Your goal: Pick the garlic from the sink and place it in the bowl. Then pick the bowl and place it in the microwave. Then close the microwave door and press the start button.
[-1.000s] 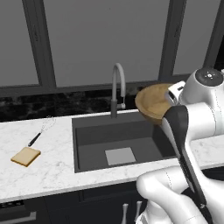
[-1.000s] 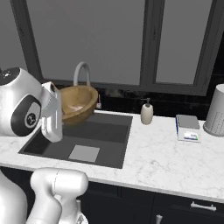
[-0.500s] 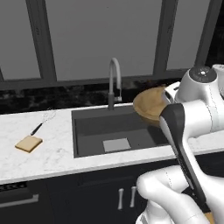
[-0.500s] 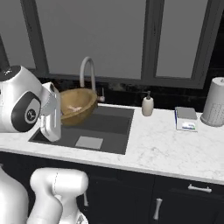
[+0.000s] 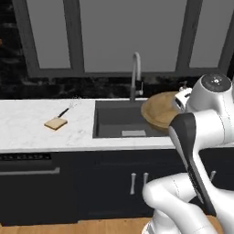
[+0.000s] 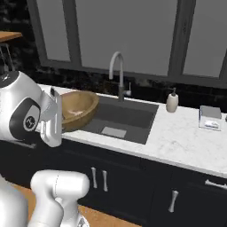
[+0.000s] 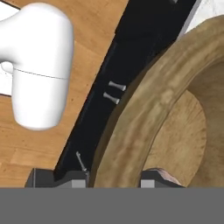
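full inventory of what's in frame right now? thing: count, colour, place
bowl: 1, tan-brown wood, held up at the sink's front edge, gripped by its rim
garlic: 1, pinkish-white, inside the bowl near the fingertips
sink: 1, dark grey, set in the counter, light grey plate at its bottom
faucet: 1, grey, curved, behind the sink
counter: 1, white marble, both sides of the sink
soap dispenser: 1, beige, on the counter beside the sink
bread slice: 1, tan, on the counter away from the sink
whisk: 1, dark handle, behind the bread
small box: 1, grey-white, far end of the counter
cabinets: black, metal handles, under the counter
gripper: 1, dark tips, closed on the bowl's rim
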